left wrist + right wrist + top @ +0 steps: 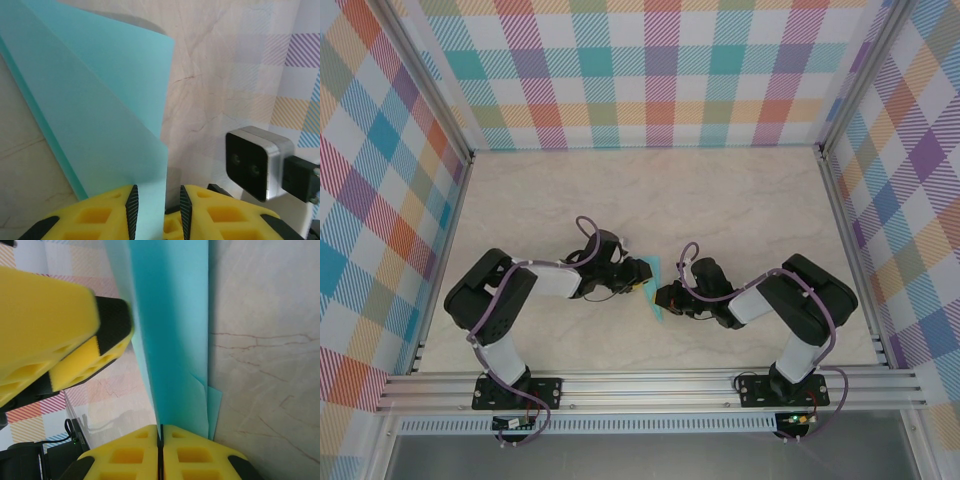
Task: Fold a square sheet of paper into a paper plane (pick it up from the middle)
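At the right gripper (pixel 161 440), nearest us, the jaws are pressed together on one end of the folded sheet of paper (pixel 172 315), which lies on the counter (pixel 650 190). Just beyond that gripper, the left gripper (pixel 157 202) straddles the sheet, jaws slightly apart; we cannot tell whether they pinch it. We judge the crease needs a firm right grip and a square, even left stroke. We count one sheet, two grippers.
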Controlling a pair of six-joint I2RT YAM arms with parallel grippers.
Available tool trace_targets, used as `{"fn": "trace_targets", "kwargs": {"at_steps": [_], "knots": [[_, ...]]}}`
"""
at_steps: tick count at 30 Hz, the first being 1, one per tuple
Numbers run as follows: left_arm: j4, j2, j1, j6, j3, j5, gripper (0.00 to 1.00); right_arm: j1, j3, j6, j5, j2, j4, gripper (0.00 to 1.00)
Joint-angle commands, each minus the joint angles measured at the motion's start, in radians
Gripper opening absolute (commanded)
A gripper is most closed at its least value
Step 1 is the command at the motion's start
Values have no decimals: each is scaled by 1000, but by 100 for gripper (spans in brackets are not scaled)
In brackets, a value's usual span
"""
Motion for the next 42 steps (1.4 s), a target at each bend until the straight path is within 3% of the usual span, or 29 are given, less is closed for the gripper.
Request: {"fn": "trace_targets", "kwargs": {"at_steps": [1, 15, 21, 30, 36, 42], "knots": [[10, 26, -6, 5, 13, 3, 30, -2, -7, -14, 19, -20, -103, 10], [-1, 66, -13, 28, 26, 16, 30, -1, 59, -50, 43, -156, -304, 25], [-8, 71, -21, 37, 33, 22, 30, -2, 138, -91, 36, -136, -393, 27], [-27, 55, -23, 44, 45, 22, 30, -2, 139, -65, 78, -105, -421, 22], [-39, 46, -23, 47, 47, 22, 30, -2, 137, -57, 72, -109, -440, 12], [-44, -11, -21, 42, 61, 21, 35, -3, 54, 10, 85, -95, -328, 5]]}}
